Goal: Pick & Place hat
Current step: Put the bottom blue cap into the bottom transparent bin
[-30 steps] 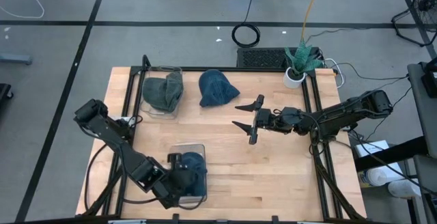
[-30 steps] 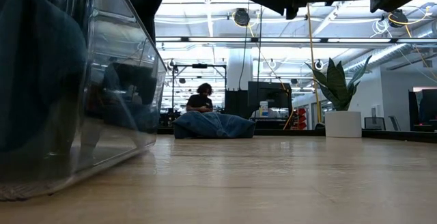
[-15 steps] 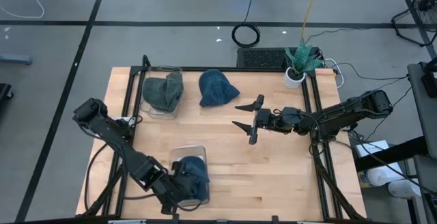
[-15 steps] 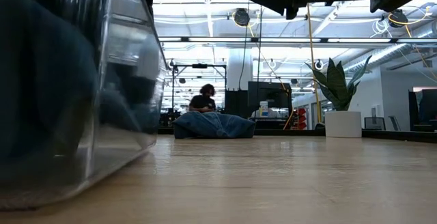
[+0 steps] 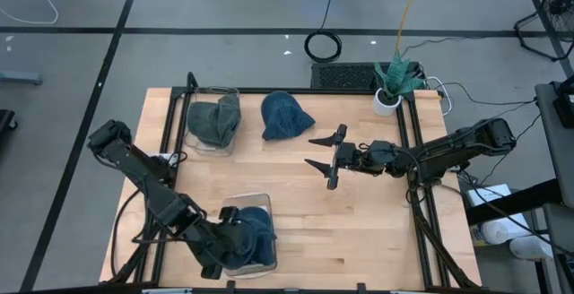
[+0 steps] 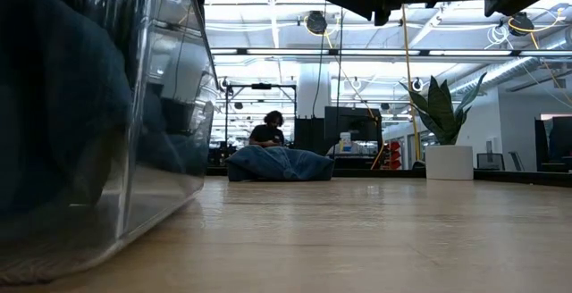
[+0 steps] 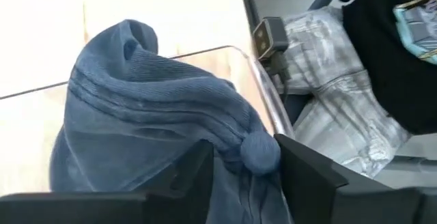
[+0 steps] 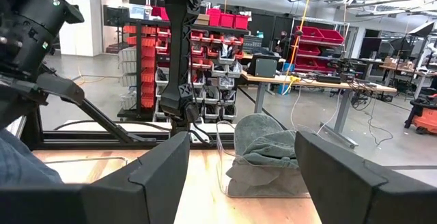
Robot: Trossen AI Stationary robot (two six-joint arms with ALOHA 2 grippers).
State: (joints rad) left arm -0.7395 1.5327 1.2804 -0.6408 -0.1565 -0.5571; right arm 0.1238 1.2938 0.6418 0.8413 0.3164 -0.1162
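High view: the blue hat is seen in a clear bin at six o'clock, under the left gripper. The right gripper is held wide near centre.

Left wrist view: the fingers appear parted around the hat's bunched tip; a grip cannot be confirmed.

2 dark jointed arms, black cables, angular black 2-finger tools

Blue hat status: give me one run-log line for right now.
left tool: opening over blue hat | hat: in clear bin | right tool: open, idle mid-table
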